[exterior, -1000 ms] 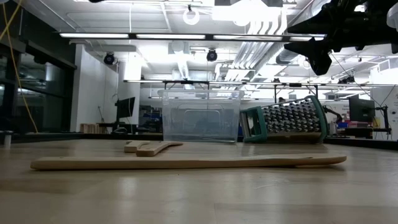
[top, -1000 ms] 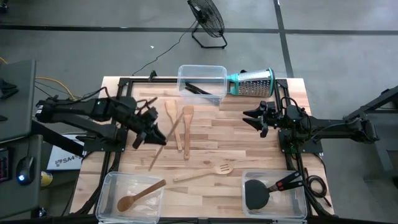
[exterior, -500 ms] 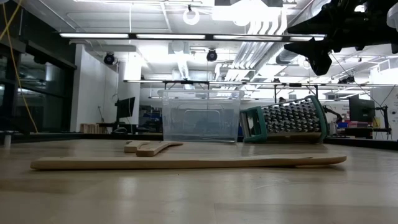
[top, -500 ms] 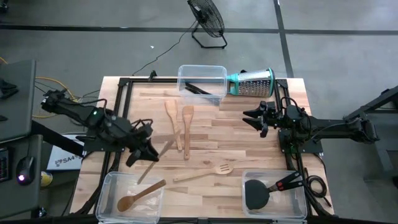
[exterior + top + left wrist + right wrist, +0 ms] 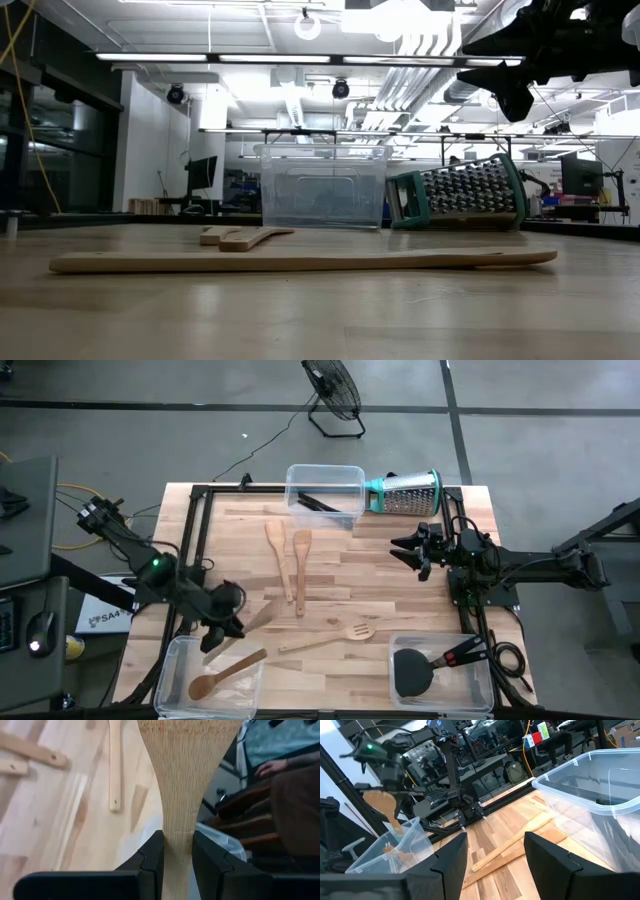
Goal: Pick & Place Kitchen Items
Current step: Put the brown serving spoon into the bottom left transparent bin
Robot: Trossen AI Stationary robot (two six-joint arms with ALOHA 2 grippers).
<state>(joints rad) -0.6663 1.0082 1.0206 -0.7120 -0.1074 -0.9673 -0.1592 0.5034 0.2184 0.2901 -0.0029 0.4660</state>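
Note:
My left gripper [image 5: 222,625] is shut on a pale wooden spatula [image 5: 187,765] and stands above the table's near left part, by the far rim of the near-left clear bin [image 5: 210,675]. The spatula also shows in the right wrist view [image 5: 380,802], held above that bin. A wooden spoon [image 5: 225,672] lies in the bin. Two wooden utensils [image 5: 288,560] and a slotted wooden fork [image 5: 330,637] lie flat on the table. My right gripper [image 5: 402,550] is open and empty above the table's right part. My left gripper pinches the spatula's narrow neck [image 5: 177,827] between its two fingers [image 5: 152,855], just where the handle widens into the blade. The spatula runs across the fingers, its blade out to one side. It is lifted clear of the table.
A clear bin [image 5: 325,495] with thin black tools stands at the far edge, a steel grater with a teal rim [image 5: 405,493] beside it. The near-right bin [image 5: 480,672] holds a black spatula [image 5: 425,668]. A person's hand [image 5: 272,767] shows beyond the table.
My left gripper has gone toward the table's near edge and a little to the left, carrying the wooden spatula from the table's middle left to the far rim of the near-left bin. The spatula stays in the shut fingers.

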